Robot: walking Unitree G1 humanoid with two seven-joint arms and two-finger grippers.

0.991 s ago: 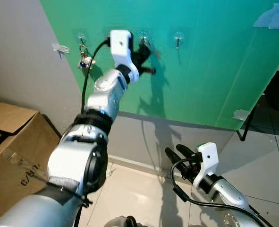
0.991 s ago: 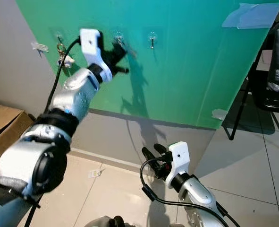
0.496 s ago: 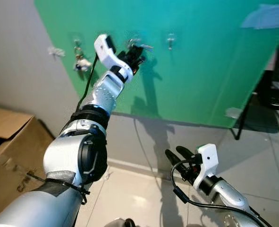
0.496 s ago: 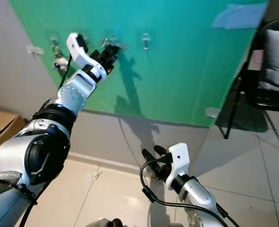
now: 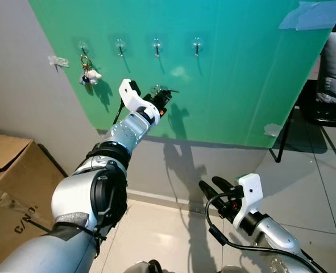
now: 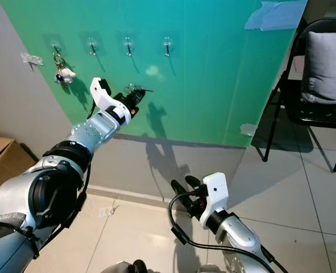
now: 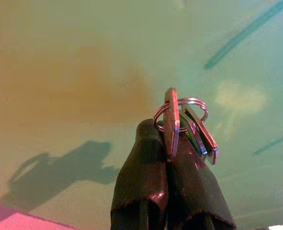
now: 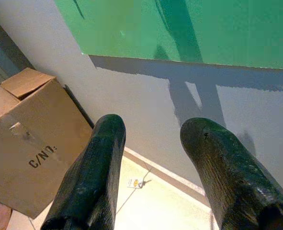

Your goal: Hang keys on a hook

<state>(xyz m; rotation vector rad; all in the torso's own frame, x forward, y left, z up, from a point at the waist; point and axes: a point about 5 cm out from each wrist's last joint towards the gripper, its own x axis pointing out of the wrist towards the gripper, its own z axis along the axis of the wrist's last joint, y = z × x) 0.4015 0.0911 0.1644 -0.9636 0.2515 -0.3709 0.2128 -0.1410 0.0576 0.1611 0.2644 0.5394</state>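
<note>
Four small hooks (image 5: 157, 45) on clear round mounts are seen in a row across a smooth green panel (image 5: 241, 74) fixed to a grey wall. From the leftmost of them (image 5: 82, 46) a key ring with a small white figure charm (image 5: 88, 73) is hung. The other three are bare.

The keys (image 7: 186, 128) are flat, silvery metal pieces threaded on a thin wire split ring. They are pinched between the glossy black fingers (image 7: 141, 182) of the left hand (image 5: 162, 98), which is closed tight on them. The ring stands above the fingertips. This hand is held out in front of the green panel, below the row of hooks and apart from them.

The right hand (image 5: 214, 188) is carried low over the pale tiled floor (image 5: 168, 233); its two rounded black fingers (image 8: 96, 167) are spread wide with nothing between them.

A brown cardboard box (image 5: 8, 182) with printed letters is set on the floor against the wall, its flaps partly raised; its contents cannot be made out. A black folding chair (image 6: 321, 74) bearing a grey cushion (image 6: 326, 57) is placed at the right.
</note>
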